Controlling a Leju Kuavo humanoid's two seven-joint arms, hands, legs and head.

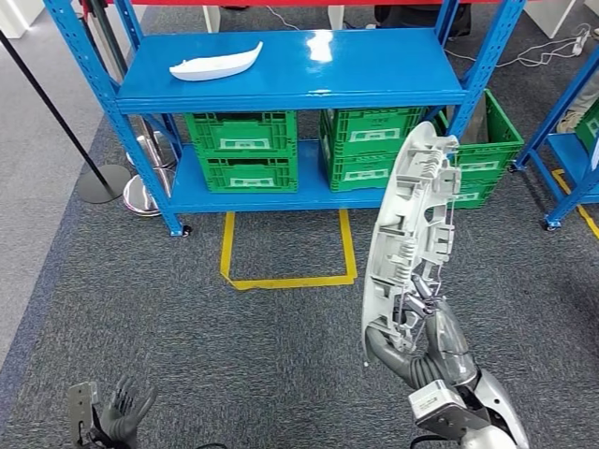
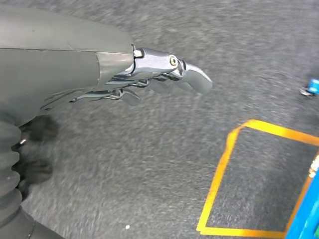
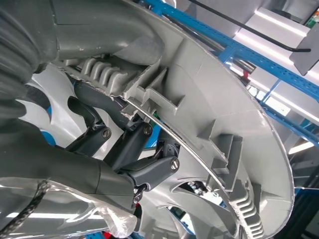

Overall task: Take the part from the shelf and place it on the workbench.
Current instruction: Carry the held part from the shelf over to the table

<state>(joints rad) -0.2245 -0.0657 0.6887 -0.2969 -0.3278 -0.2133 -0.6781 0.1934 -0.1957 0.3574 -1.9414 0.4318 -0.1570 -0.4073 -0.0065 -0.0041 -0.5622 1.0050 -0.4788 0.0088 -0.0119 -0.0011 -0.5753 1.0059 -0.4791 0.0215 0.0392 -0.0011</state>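
At the far left of the head view, a black pole [image 1: 42, 94] is seen slanting down to a round dark base on the grey carpet [image 1: 211, 346]. Low on the left, the left hand [image 1: 124, 412] is held over the carpet with its fingers spread and nothing in it; in the left wrist view the same hand [image 2: 158, 74] is stretched out flat above the floor, near a square outlined in yellow tape [image 2: 226, 164]. Further along, a blue shelf [image 1: 297, 94] is seen, with a white curved piece [image 1: 215, 64] lying on the left of its upper board. Two stacked green crates [image 1: 243, 150] are stored on the lower board, and more green crates beside them. The yellow tape square [image 1: 286, 253] is marked on the carpet in front of the shelf. To the right, the grey plastic part [image 1: 413, 234] is held upright off the shelf, its ribbed inner face turned to the camera, and is gripped at its lower end by the right hand [image 1: 424, 351]. In the right wrist view, dark fingers [image 3: 131, 144] are closed around the part's ribs [image 3: 226, 129].
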